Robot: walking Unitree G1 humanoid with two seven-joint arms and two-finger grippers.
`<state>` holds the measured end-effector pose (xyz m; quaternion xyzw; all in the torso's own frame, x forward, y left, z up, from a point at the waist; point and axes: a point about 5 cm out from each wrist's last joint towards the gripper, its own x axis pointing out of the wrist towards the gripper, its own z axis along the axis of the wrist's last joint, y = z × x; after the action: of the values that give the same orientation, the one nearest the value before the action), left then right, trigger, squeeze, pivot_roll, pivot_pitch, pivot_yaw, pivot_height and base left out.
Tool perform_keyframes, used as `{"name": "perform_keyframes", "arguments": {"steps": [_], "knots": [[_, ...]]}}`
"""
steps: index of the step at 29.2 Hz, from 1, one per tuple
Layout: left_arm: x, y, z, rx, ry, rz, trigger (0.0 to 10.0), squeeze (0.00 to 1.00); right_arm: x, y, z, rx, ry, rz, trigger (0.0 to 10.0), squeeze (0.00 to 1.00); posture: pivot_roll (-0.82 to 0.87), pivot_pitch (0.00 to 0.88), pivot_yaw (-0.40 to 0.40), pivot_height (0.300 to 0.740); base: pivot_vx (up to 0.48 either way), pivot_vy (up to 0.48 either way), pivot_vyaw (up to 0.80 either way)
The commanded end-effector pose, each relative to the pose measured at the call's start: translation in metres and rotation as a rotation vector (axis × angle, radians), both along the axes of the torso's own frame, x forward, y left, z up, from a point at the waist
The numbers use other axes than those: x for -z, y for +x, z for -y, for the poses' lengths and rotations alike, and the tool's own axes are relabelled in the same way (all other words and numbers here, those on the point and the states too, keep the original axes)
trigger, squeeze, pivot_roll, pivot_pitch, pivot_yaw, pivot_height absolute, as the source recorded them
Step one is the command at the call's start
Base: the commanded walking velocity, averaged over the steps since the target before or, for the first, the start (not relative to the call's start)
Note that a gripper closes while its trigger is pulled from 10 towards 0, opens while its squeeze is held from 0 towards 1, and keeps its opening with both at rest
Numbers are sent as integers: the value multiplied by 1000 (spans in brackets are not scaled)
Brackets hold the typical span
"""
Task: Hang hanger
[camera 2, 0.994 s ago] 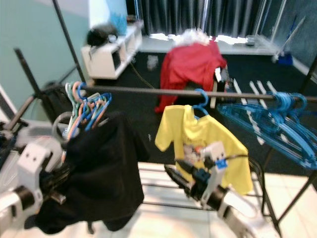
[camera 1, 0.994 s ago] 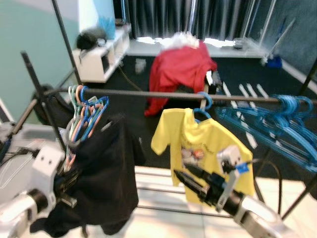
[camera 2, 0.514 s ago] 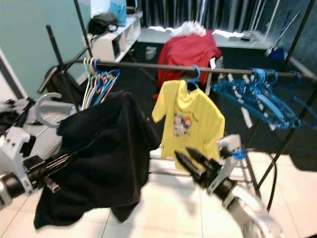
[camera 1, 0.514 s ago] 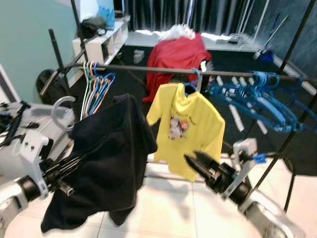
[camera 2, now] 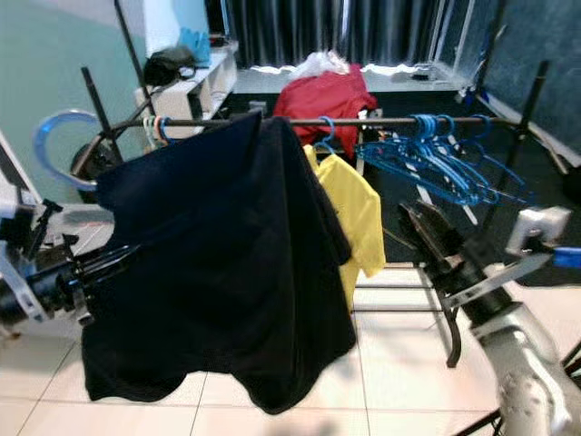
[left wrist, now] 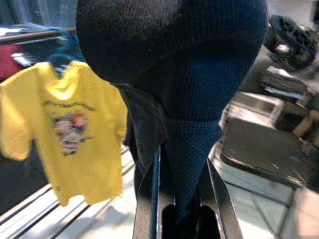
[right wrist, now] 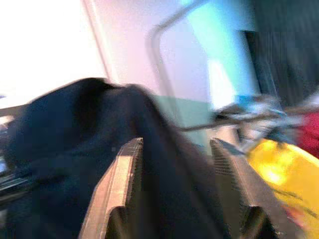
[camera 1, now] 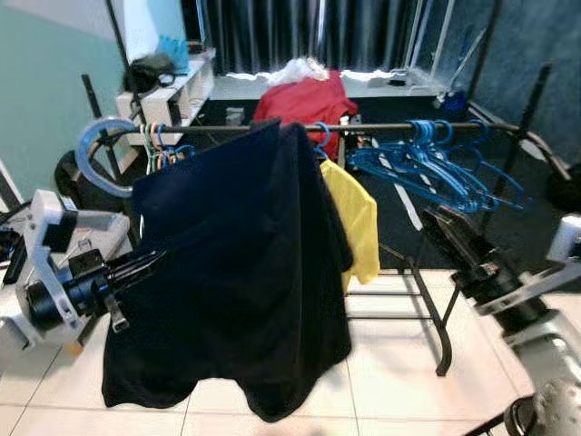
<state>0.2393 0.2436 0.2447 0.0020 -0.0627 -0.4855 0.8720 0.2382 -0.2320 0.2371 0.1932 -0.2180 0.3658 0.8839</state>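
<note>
A black shirt (camera 1: 236, 272) hangs on a hanger whose pale blue hook (camera 1: 98, 153) rises at its left shoulder. My left gripper (camera 1: 136, 268) is shut on the shirt's fabric (left wrist: 194, 99) from the left, holding it up in front of the dark rack rail (camera 1: 381, 126). The shirt's top is level with the rail and hides part of a yellow shirt (camera 1: 356, 218) that hangs from a blue hanger. To the right of the black shirt, my right gripper (camera 1: 438, 224) stands open with nothing between its fingers (right wrist: 122, 179).
Several blue hangers (camera 1: 436, 168) crowd the rail's right half, with a few coloured ones (camera 1: 156, 150) at its left end. A red garment (camera 1: 304, 95) lies draped behind the rack. A white shelf unit (camera 1: 168, 91) stands at back left. The rack's leg (camera 1: 440, 336) is on the tiled floor.
The view has shifted. My left gripper has raised the black shirt up to the rail, in front of the yellow shirt. My right gripper has swung up and out to the right.
</note>
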Motion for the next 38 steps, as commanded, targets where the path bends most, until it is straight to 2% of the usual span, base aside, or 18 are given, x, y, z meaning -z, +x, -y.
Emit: {"name": "perform_keyframes", "arguments": {"steps": [1,9,13,14,17,18,21,25,30,33,38], "knots": [[-13,-2,2,57,31,48,10000,0,-16,-11,-7,-162,18,78,10000,1000,-74,0,12,740,0,0,0],[-14,0,3,93,60,49,10000,0,-28,-13,2,-199,-1,112,10000,1000,-77,0,12,740,0,0,0],[-17,2,4,127,80,58,10000,0,-31,-11,13,-163,-67,109,10000,1000,-84,0,15,740,0,0,0],[-21,3,3,147,96,64,10000,0,-32,-6,20,-104,-123,92,10000,1000,-86,0,17,740,0,0,0],[-21,3,3,147,96,64,10000,0,-32,-6,20,-104,-123,92,10000,1000,-86,0,17,740,0,0,0],[-25,4,2,166,106,70,10000,0,-32,-3,25,-82,-173,73,10000,0,-86,0,18,740,0,0,0],[-30,5,1,203,124,77,10000,0,-31,3,32,-52,-220,49,10000,0,-87,0,18,740,0,0,0],[-30,1,3,259,135,70,10000,0,-30,6,30,-85,-222,36,10000,0,-89,0,19,740,0,0,0],[-25,0,12,319,150,55,10000,0,-27,11,18,-190,-251,12,10000,0,-85,0,17,740,0,0,0],[-24,1,16,347,149,51,10000,0,-25,9,9,-329,-287,-6,10000,0,-81,0,12,740,0,0,0],[-25,-2,23,397,145,58,10000,0,-24,8,6,-424,-331,-25,10000,0,-79,0,6,740,0,0,0]]}}
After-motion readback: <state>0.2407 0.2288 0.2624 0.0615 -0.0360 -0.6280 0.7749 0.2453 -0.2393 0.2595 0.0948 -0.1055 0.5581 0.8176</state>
